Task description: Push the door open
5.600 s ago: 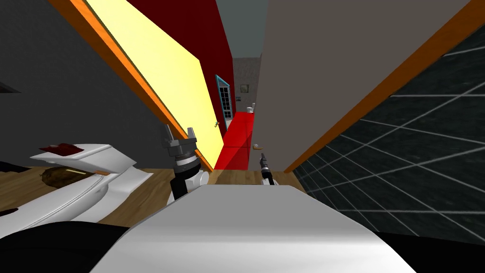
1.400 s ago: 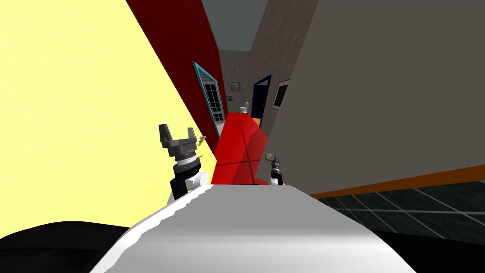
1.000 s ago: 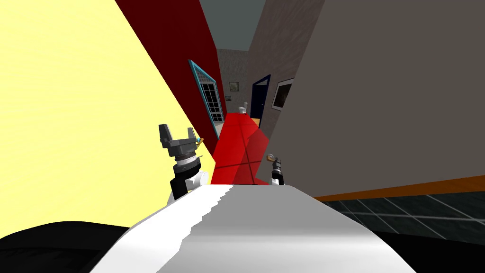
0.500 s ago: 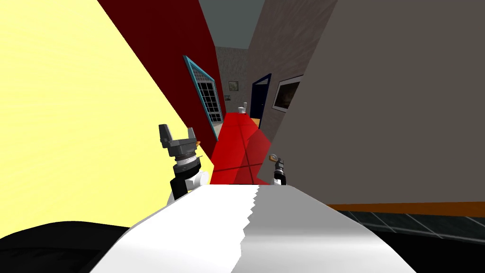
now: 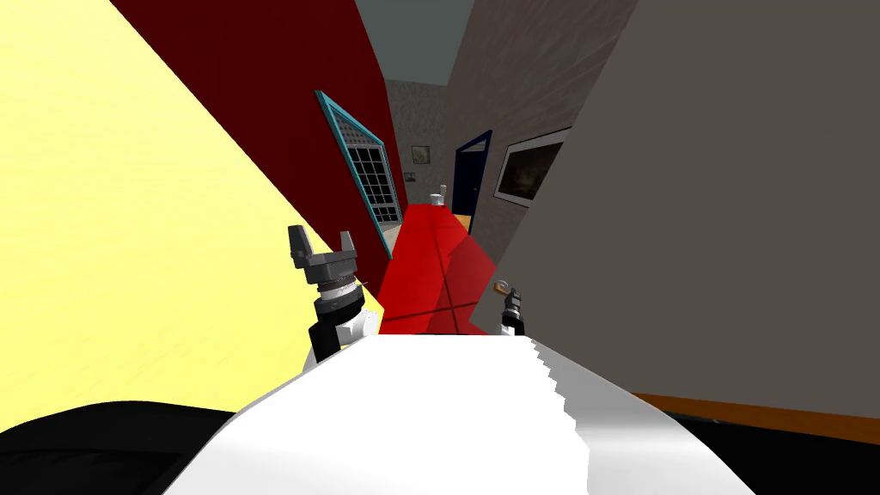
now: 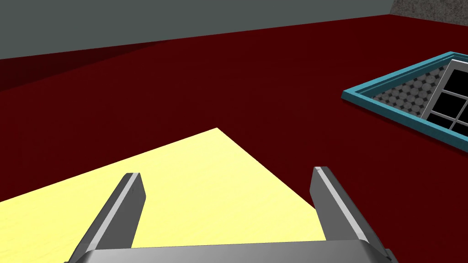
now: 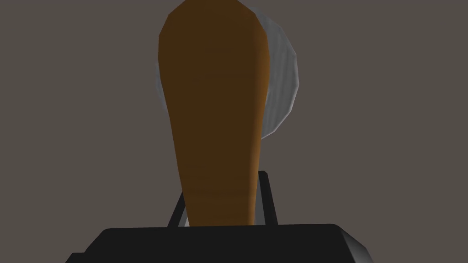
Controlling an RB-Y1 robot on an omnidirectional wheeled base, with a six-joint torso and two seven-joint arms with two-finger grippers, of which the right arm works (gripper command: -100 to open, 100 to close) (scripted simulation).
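Pinched the brown handle (image 7: 215, 114) between the right jaws, probably to drive the grey door (image 5: 730, 215) outward from its free edge; held the left jaws spread and idle, raised beside the yellow panel (image 5: 129, 258). Found the door on the right, already angled well open, beside a red floor (image 5: 430, 258) running down a narrow hall past a dark red wall (image 5: 284, 86) and a teal-framed window (image 5: 361, 176).

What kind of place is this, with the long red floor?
Most likely a house hallway: a long, narrow red floor between walls, a teal-framed paned door, a framed picture, and the grey door whose brown handle the right tool grips.
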